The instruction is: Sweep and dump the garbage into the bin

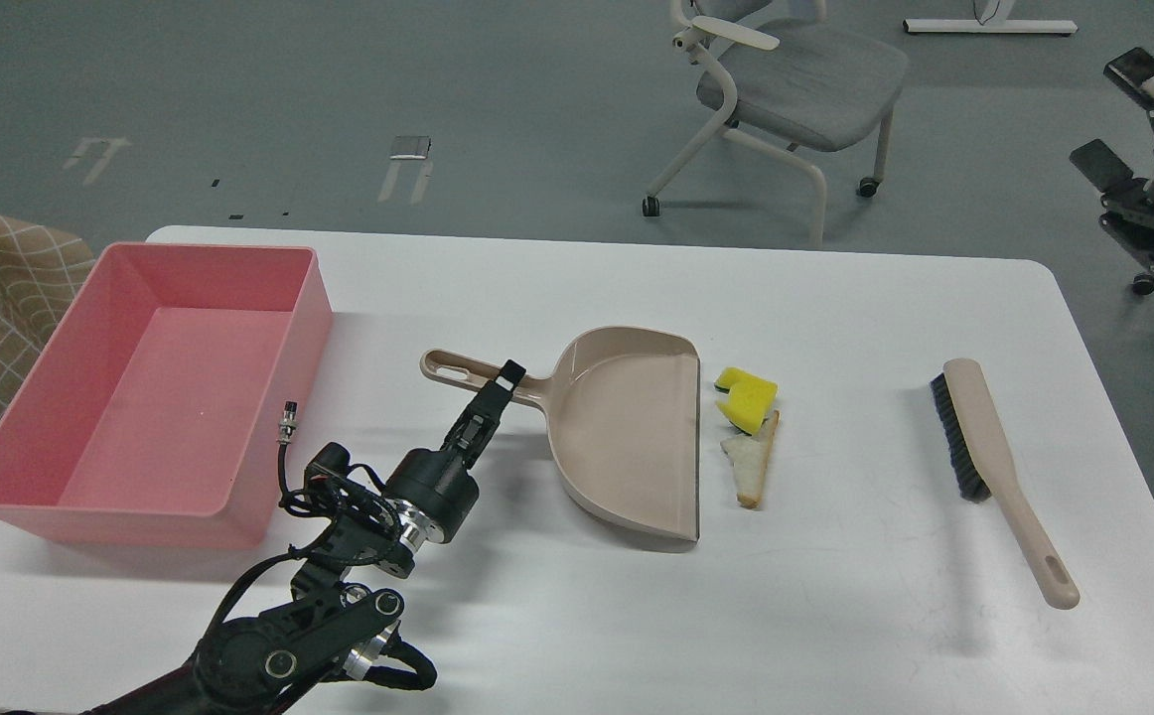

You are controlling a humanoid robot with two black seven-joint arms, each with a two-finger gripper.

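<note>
**Left claw clamped on the dustpan handle, garbage lying just past the pan's lip**

Left claw [500, 385] is closed narrow around the handle of the beige dustpan [627, 437], gripping it partway along, with the handle's holed end sticking out to the claw's left. The pan's scoop spreads out to the right of the claw and sits on the white bench [577, 616], its straight front lip facing right.

Just beyond that lip, farther right of the left claw, lies the garbage. The yellow sponge block [747, 393] sits near the lip with a small gap between them, its notch turned toward the pan. The half-slice of bread [754, 465] lies directly in front of the sponge, touching or almost touching it, also a little apart from the lip. Both pieces rest on the bench, outside the dustpan.

Well to the left of the left claw stands the pink bin [284, 397], with nothing visible inside it. Far to the right, past the garbage, a brush [994, 467] lies on the bench with its dark bristles facing left, untouched.

Right claw [1123, 114] hangs high at the right edge of the view, above and beyond the bench's far right corner, well away from the brush. Its fingers are spread wide and hold nothing.
</note>
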